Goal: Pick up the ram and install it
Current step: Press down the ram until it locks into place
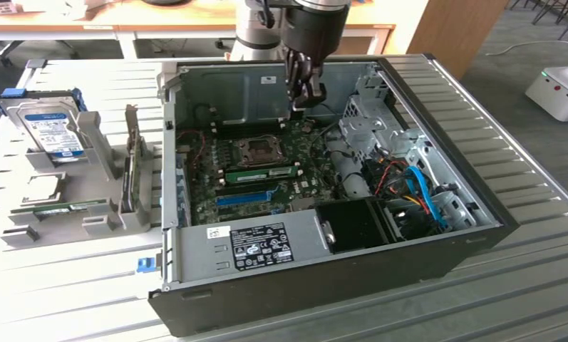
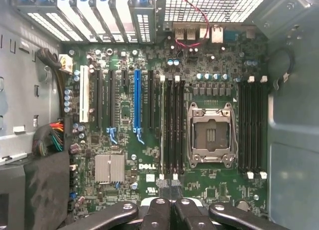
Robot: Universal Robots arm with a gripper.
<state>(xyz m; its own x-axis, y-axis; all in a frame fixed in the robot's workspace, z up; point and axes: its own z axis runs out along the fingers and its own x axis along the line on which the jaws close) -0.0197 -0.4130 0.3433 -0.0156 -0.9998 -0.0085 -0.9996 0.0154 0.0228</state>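
Open computer case [image 1: 436, 153] with the gripper [image 1: 308, 96] in the upper middle of the exterior frame, hanging above the motherboard [image 1: 308, 153]. Its fingers are pressed together and carry nothing; in the wrist view the gripper [image 2: 168, 182] looks straight down on the memory slots beside the CPU socket [image 2: 210, 135]. We find one green ram [image 1: 264, 172] lying along a slot just below the CPU socket [image 1: 261, 149], near the blue slot [image 1: 241, 197]. A second ram [image 1: 70, 208] lies in the grey fixture at the exterior view's left, below the hard drive [image 1: 53, 132]. We judge the stick in the slot to be at the seating stage. Good practice is to bear straight down on its top edge with the closed tips, centred and level, so that both end latches catch and the board does not flex.
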